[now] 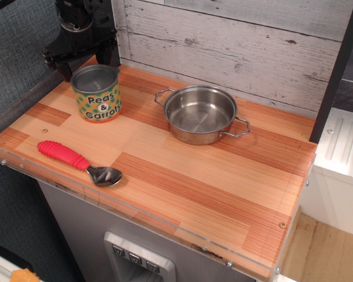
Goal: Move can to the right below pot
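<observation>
At the upper left of the frame the Peas & Carrots can (97,93) leans slightly, lid up, left of the steel pot (200,114), the black gripper (82,51) behind it, jaws' state unclear.

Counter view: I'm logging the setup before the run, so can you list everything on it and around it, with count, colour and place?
can: one, green and orange label reading Peas & Carrots, grey lid; back left corner of the counter, upright
pot: one, shiny steel, two loop handles; middle of the counter toward the back, to the right of the can, nothing visible in it
spoon: one, red handle and metal bowl; front left, lying flat
counter: one, striped light and reddish wood with a clear front edge
wall: one, weathered grey-white planks behind the counter
pincer: one, black; above and just behind the can, whether it touches the can or is open cannot be told
</observation>
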{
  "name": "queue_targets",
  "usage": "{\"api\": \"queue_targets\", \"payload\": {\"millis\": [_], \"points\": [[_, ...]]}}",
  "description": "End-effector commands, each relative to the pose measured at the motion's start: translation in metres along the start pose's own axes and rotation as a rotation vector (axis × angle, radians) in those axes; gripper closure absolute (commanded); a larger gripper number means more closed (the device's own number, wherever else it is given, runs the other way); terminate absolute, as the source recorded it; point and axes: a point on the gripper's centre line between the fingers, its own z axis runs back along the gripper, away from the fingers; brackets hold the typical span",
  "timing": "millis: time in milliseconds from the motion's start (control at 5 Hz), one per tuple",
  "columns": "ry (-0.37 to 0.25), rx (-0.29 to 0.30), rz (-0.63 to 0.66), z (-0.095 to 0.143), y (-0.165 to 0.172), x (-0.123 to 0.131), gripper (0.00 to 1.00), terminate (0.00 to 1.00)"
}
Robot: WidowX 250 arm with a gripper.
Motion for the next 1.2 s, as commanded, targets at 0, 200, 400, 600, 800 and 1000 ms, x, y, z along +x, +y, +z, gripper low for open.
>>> {"api": "queue_targets", "payload": {"millis": [0, 200, 400, 600, 800, 1000], "points": [[-0.026, -0.024, 0.011, 0.034, -0.007, -0.006, 0.00, 0.00], [-0.016, 0.000, 0.071, 0.037, -0.010, -0.016, 0.00, 0.00], [-0.020, 0.014, 0.091, 0.042, -0.012, -0.029, 0.00, 0.00], [-0.019, 0.008, 0.079, 0.046, -0.011, -0.039, 0.00, 0.00], [-0.019, 0.005, 0.052, 0.049, -0.011, -0.048, 0.00, 0.00], [-0.019, 0.007, 0.045, 0.053, -0.010, -0.056, 0.00, 0.00]]}}
